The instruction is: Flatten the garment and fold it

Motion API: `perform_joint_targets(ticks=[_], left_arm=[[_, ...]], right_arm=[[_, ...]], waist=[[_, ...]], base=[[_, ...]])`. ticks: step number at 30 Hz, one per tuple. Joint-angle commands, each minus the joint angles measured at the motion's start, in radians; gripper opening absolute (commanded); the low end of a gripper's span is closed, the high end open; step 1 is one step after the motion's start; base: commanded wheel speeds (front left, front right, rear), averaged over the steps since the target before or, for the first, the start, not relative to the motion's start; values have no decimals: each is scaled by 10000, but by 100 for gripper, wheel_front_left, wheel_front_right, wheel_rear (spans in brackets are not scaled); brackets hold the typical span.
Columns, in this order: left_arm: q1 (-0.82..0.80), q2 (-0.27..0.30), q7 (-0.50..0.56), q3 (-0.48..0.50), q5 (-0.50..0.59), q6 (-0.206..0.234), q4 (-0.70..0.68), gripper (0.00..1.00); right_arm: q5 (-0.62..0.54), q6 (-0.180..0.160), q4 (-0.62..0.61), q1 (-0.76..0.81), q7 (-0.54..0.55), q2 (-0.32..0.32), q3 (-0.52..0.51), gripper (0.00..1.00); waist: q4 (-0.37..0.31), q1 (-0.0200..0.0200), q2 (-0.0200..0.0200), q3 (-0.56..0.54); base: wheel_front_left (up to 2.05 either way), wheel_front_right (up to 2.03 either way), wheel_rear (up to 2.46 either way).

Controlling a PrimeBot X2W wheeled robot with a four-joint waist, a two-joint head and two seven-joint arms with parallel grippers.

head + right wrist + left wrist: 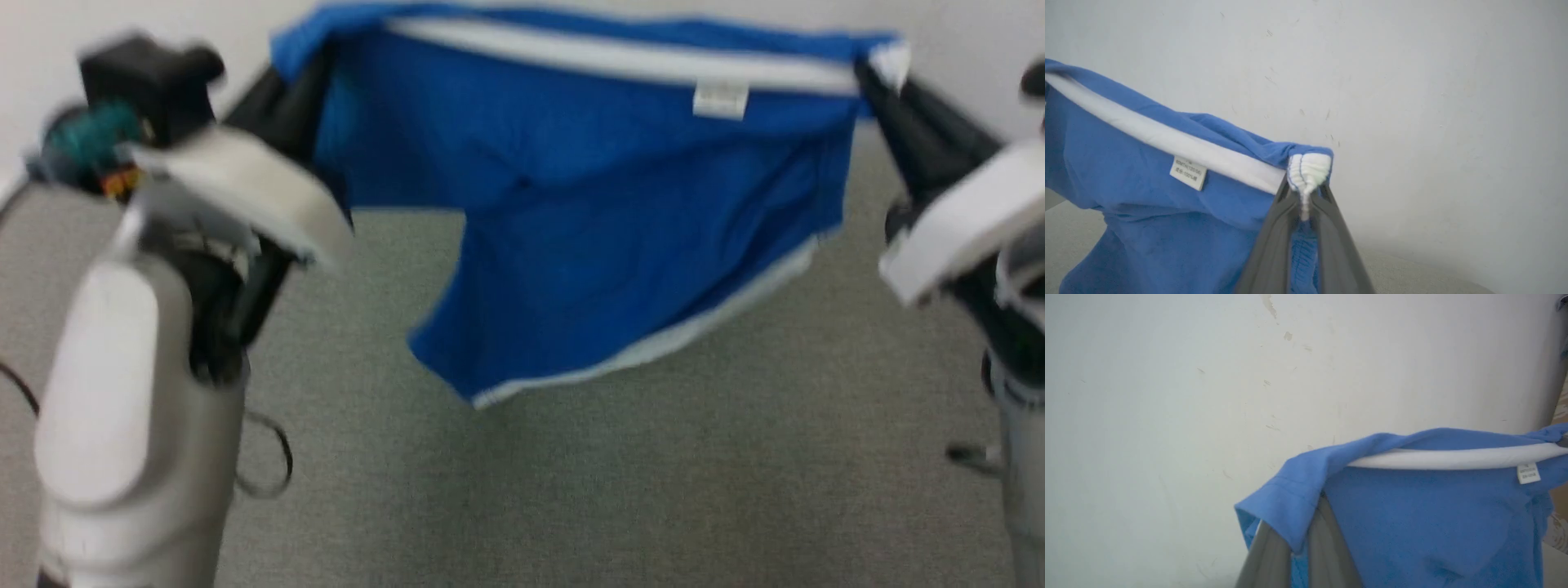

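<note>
The bright blue shorts point(588, 204) hang in the air, stretched between my two grippers, with the white side stripe of one leg along the top and a small white tag point(720, 100) under it. The other leg with a white side stripe droops toward the grey floor. My left gripper point(306, 61) is shut on the leg's hem at the left end of the stripe; in the left wrist view blue cloth point(1412, 522) drapes over its fingers point(1327, 547). My right gripper point(869, 73) is shut on the right end; in the right wrist view the bunched white stripe point(1308, 169) sits pinched between its fingertips point(1282, 200).
Grey carpet-like floor point(571, 490) lies below the hanging cloth. A pale scuffed wall point(1208, 396) stands close behind it. A loose dark cable point(269, 457) curls beside my left forearm point(122, 408).
</note>
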Motion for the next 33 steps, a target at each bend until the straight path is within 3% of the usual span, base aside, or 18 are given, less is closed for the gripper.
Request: perform_joint_targets(ticks=[1,6,17,26,33], left_arm=[[-1062,-47,-241,123,84,39,850,0],[-3579,-47,-1343,162,636,83,3114,0],[-6622,-295,-3831,92,1238,330,7358,0],[-5746,-1132,-5362,129,732,239,10679,0],[-3642,-1594,-5891,416,76,-23,11584,0]], right_arm=[[157,-15,700,-1083,-275,-33,-6,0],[306,-15,2502,-3559,-1282,-9,272,0],[260,-15,6035,-6375,-4393,439,834,0],[712,-15,9216,-5529,-6096,834,1979,0],[1337,-15,9752,-3705,-6930,748,3053,0]], waist=[[-204,-1,0,983],[-421,-1,0,2164],[-511,-1,0,3184],[-319,-1,0,3123],[-275,-1,0,2385]], base=[[0,0,0],[0,0,0],[0,0,0],[0,0,0],[0,0,0]])
